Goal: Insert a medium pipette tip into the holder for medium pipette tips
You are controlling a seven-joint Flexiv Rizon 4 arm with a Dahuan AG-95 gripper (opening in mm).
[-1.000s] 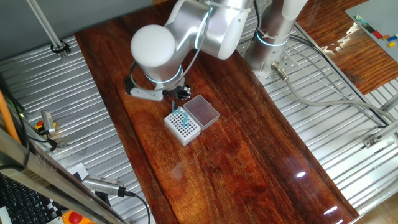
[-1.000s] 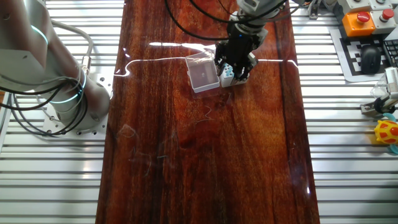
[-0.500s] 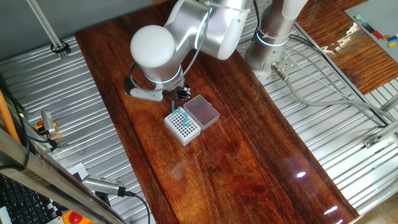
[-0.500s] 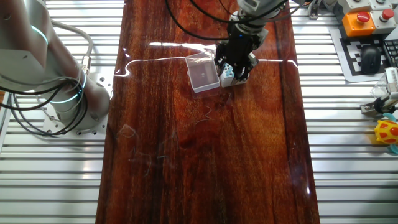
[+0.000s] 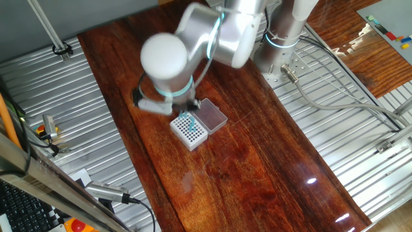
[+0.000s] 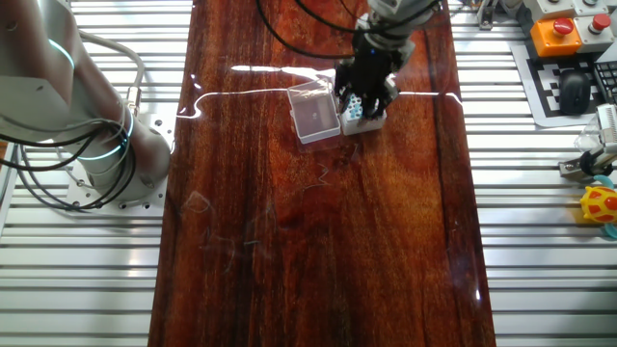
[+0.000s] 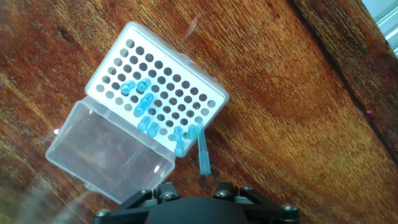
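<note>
At holder (image 7: pixel 155 87) corner, slim blue translucent medium pipette tip (image 7: pixel 203 149), leaning

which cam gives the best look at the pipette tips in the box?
Hand view. It looks straight down on the white box, so each blue tip and each hole shows separately. One fixed view shows the tips as a small blue cluster under the blurred arm; in the other, the gripper mostly hides them.

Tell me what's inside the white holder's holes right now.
In the hand view, the holder has several blue tips seated in its grid; most holes look empty. One medium pipette tip leans at the corner edge. How deep the seated tips go is hidden inside the box.
</note>
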